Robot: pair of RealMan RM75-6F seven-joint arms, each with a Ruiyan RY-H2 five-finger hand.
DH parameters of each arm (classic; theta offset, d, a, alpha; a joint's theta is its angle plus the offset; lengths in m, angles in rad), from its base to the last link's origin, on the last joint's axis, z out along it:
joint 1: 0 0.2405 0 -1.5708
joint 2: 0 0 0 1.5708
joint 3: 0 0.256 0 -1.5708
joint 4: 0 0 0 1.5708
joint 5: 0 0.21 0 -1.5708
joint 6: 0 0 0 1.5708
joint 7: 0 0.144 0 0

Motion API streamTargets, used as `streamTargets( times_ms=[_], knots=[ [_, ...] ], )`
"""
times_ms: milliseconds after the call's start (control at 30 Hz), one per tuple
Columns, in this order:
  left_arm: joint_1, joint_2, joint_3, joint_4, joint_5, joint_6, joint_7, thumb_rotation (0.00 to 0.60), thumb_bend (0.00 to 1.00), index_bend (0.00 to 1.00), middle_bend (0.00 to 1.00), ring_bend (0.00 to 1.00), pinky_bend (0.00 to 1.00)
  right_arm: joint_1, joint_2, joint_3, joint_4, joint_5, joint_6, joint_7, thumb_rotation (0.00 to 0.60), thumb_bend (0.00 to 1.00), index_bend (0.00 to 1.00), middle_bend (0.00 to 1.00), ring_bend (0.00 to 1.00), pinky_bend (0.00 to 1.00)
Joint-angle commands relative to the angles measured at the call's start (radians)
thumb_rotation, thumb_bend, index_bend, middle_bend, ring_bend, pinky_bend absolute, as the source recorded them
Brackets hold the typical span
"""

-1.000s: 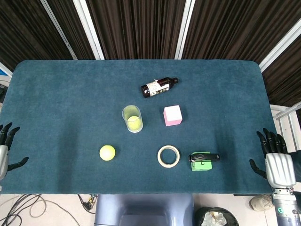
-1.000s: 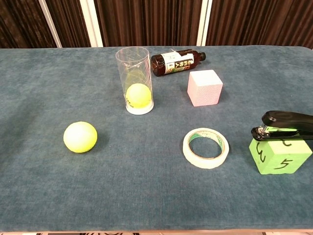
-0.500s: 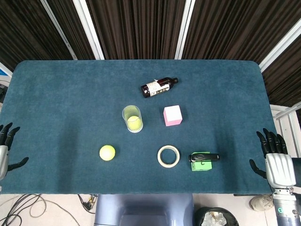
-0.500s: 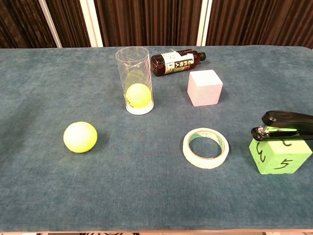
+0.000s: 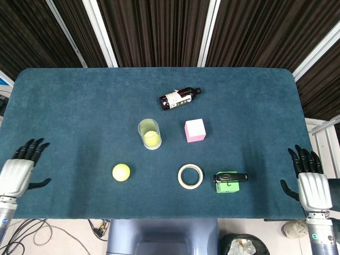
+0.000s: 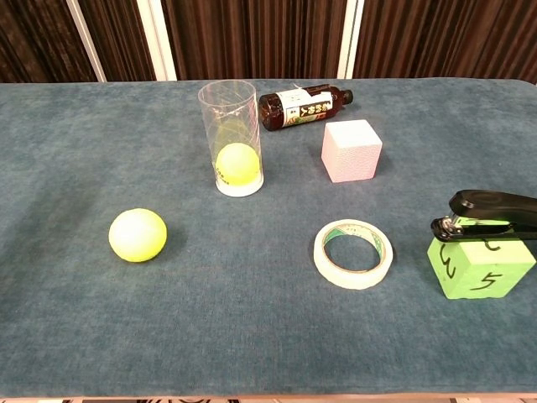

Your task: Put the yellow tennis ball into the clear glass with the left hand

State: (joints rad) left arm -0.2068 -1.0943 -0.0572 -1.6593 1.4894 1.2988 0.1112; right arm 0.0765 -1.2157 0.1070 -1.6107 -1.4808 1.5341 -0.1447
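Observation:
A yellow tennis ball (image 5: 121,172) (image 6: 138,235) lies loose on the blue cloth, front left of centre. Behind it and to its right the clear glass (image 5: 150,134) (image 6: 230,138) stands upright with another yellow ball (image 6: 237,163) resting at its bottom. My left hand (image 5: 18,171) hovers over the table's left edge, fingers spread and empty, well left of the loose ball. At the right edge my right hand (image 5: 311,180) is open too, holding nothing. Neither hand shows in the chest view.
A brown bottle (image 5: 179,98) lies on its side behind the glass. To the glass's right sits a pink cube (image 5: 195,130). A tape ring (image 5: 190,176) and a green block with a black stapler on top (image 5: 230,181) lie near the front edge.
My left hand has come in from the left edge toward the table, showing more of itself. The right hand and all objects stay put.

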Motion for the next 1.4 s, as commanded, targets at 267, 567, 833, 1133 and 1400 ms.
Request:
streamTargets(
  times_ms=[267, 567, 833, 1133, 1400],
  knots=[
    [-0.175, -0.007, -0.001, -0.091, 0.044, -0.219, 0.049, 0.600, 0.07, 0.13, 0.04, 0.01, 0.16, -0.002, 0.004, 0.003, -0.003, 0.002, 0.006, 0.005, 0.600, 0.35, 0.09, 0.00, 0.00, 0.00],
    [-0.285, -0.116, -0.008, -0.111, -0.046, -0.376, 0.222, 0.600, 0.07, 0.13, 0.04, 0.01, 0.17, -0.008, 0.014, 0.009, -0.008, 0.004, 0.019, 0.020, 0.600, 0.35, 0.09, 0.00, 0.00, 0.00],
    [-0.346, -0.221, -0.010, -0.068, -0.145, -0.446, 0.317, 0.600, 0.07, 0.13, 0.04, 0.01, 0.18, -0.010, 0.017, 0.012, -0.007, 0.006, 0.023, 0.024, 0.600, 0.35, 0.09, 0.00, 0.00, 0.00],
    [-0.401, -0.340, 0.010, 0.020, -0.177, -0.453, 0.434, 0.600, 0.14, 0.17, 0.13, 0.09, 0.32, -0.010, 0.018, 0.015, -0.006, 0.009, 0.023, 0.029, 0.600, 0.35, 0.09, 0.00, 0.00, 0.00],
    [-0.411, -0.348, 0.027, 0.027, -0.219, -0.439, 0.473, 0.600, 0.18, 0.21, 0.23, 0.18, 0.39, -0.012, 0.022, 0.017, -0.009, 0.009, 0.029, 0.034, 0.600, 0.35, 0.09, 0.00, 0.00, 0.00]
  ],
)
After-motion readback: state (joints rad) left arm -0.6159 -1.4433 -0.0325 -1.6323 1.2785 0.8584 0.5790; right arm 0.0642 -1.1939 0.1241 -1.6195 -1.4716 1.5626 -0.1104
